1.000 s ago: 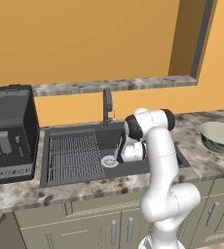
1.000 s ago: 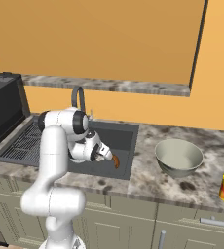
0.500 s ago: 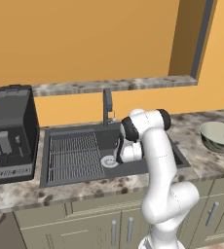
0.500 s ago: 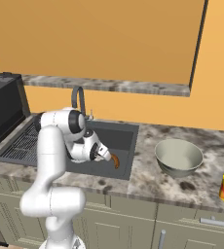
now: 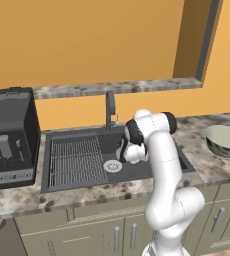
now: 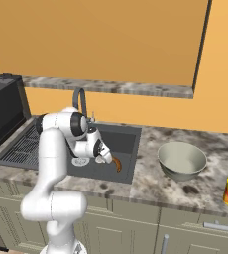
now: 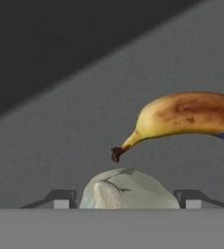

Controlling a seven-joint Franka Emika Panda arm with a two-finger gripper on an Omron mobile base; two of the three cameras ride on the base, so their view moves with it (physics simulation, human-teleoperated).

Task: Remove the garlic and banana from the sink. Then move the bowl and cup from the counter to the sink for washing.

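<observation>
Garlic [image 7: 128, 188] sits between tool tips beside banana [image 7: 189, 115]

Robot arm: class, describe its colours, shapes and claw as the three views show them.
The arm is glossy white, built of rounded tubular segments with dark bands at the joints. Its claw ends in two small dark grey finger tips. No cables are visible.

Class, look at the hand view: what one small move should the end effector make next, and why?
Probably close on the garlic. The end effector has a fingertip on each side of the bulb with gaps left, down in the sink, and the banana lies just beyond, apparently clear of them.
</observation>
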